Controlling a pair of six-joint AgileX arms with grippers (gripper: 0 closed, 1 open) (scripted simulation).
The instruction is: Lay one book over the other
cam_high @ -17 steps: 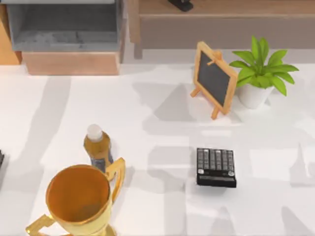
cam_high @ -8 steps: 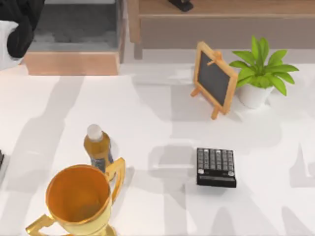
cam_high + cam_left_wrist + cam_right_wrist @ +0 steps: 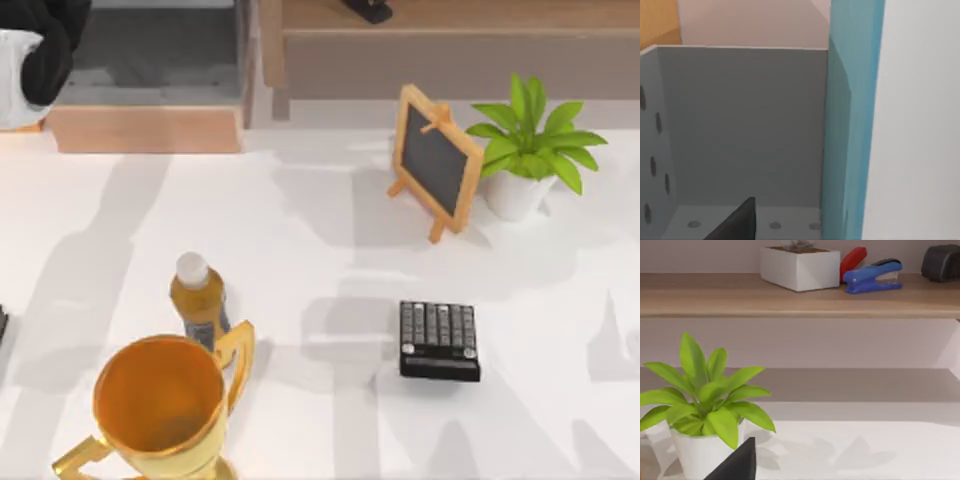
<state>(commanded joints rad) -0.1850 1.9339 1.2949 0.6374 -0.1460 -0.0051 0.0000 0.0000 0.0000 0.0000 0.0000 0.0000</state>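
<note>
teal slab (image 3: 852, 120), maybe a book, upright beside a grey bin (image 3: 740, 125), left pincer (image 3: 737, 222) near it, left arm (image 3: 35, 45) at 10 o'clock of the counter (image 3: 300, 210), right pincer (image 3: 737, 462) facing the plant (image 3: 530, 140) at 2 o'clock, cannot tell either pincer's opening, calculator (image 3: 438, 340) at 5 o'clock, trophy (image 3: 160, 405) at 7 o'clock

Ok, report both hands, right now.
Left hand: cannot be told; the arm is at the table's far left corner, beside a teal book.
Right hand: cannot be told; it faces the potted plant.
</note>
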